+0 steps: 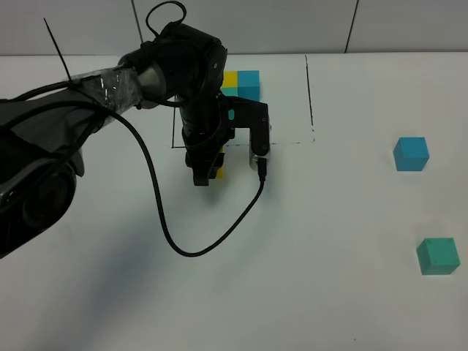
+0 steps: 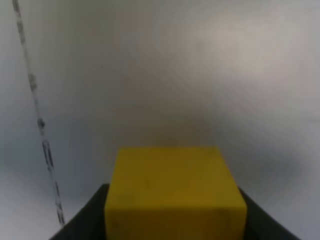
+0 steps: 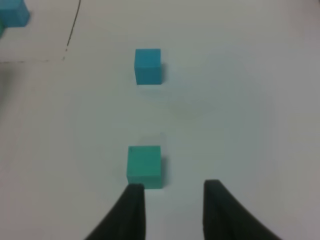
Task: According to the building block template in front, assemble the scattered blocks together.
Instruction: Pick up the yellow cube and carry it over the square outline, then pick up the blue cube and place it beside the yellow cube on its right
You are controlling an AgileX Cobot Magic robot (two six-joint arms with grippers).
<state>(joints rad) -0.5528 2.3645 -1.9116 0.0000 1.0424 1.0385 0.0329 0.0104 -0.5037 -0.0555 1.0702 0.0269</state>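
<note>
The building block template (image 1: 242,84), a cluster of yellow, blue and teal-green cubes, sits at the back inside a thin black-lined rectangle (image 1: 309,95), partly hidden by my left arm. My left gripper (image 1: 208,175) is just in front of that frame, shut on the yellow cube (image 1: 219,173), which fills the left wrist view (image 2: 175,192) between the dark fingers (image 2: 82,225). The blue cube (image 1: 411,153) and the teal-green cube (image 1: 437,256) lie apart at the right. My right gripper (image 3: 172,205) is open and empty, just short of the teal-green cube (image 3: 144,166), with the blue cube (image 3: 148,66) beyond it.
A black cable (image 1: 175,241) hangs from the left arm and loops over the white table (image 1: 329,292). The frame's black line (image 2: 42,135) runs beside the held cube. A corner of the template (image 3: 12,12) shows in the right wrist view.
</note>
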